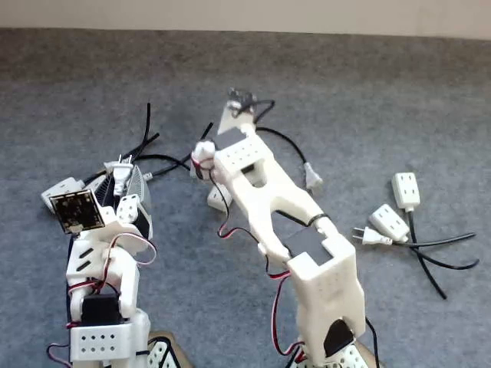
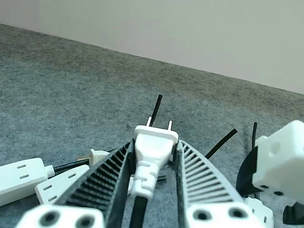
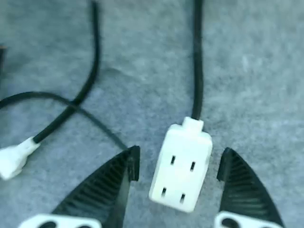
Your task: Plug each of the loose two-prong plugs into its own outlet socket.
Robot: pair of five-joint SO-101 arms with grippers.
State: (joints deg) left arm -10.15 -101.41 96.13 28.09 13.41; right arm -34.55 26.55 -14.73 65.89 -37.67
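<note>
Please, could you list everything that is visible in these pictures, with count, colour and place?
outlet sockets: at least five, white; two at the high view's right, two at its left, one inside the right gripper
two-prong plugs: at least three, white; one in the left gripper, one in the middle, one beside the right-hand sockets
cables: several, black; strewn over the carpet
carpet: one, grey; under everything
left gripper: one, black; shut on a plug
right gripper: one, black; open around a socket

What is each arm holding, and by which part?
Left gripper holds a white two-prong plug by its body, prongs pointing outward. Right gripper holds nothing: jaws open either side of an outlet socket.
</note>
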